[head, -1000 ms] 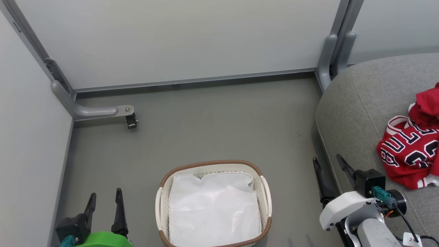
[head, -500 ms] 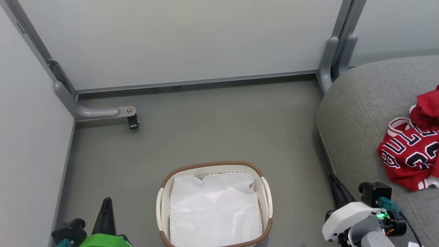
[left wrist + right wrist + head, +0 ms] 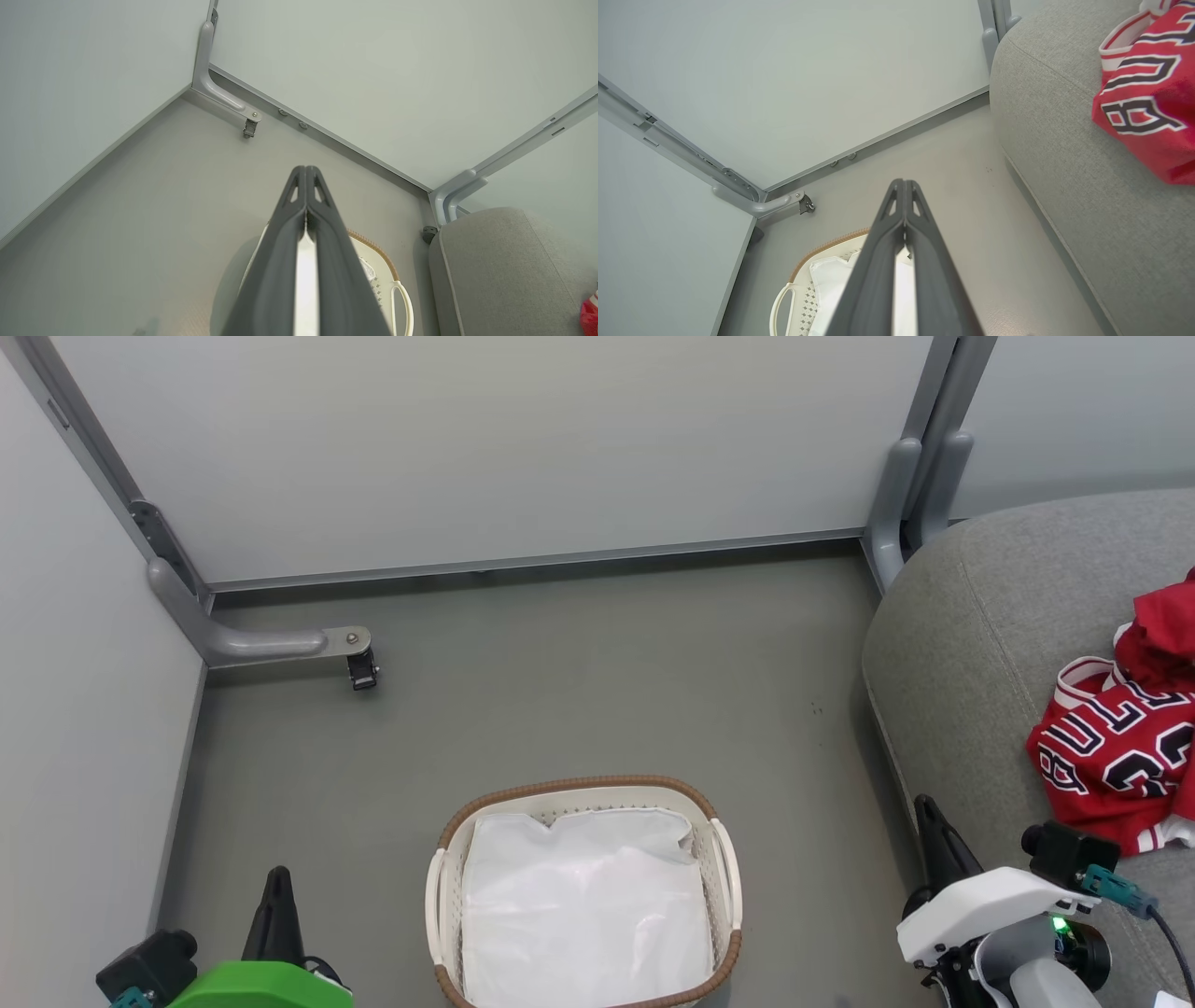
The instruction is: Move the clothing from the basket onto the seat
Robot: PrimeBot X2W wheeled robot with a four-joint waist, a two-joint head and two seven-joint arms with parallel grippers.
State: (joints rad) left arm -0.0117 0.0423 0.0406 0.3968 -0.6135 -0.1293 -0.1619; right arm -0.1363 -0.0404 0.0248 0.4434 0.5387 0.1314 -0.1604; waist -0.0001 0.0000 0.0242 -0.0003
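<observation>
Your clothing [image 3: 1116, 756] lies crumpled on the seat [image 3: 980, 644], back from its rounded edge nearest the basket [image 3: 579, 785], long axis running away from you, lettering slanting. The right wrist view brings that lettering close; the head view gives the white liner [image 3: 583, 905] across the basket. The fingers of the left gripper [image 3: 277, 879] and right gripper [image 3: 926, 803], apart a second ago, now press together, empty.

Red clothing [image 3: 1150, 126] on grey seat [image 3: 1064, 186]

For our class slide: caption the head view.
Red clothing lies on the seat; basket holds a white liner; left gripper and right gripper shut.
</observation>
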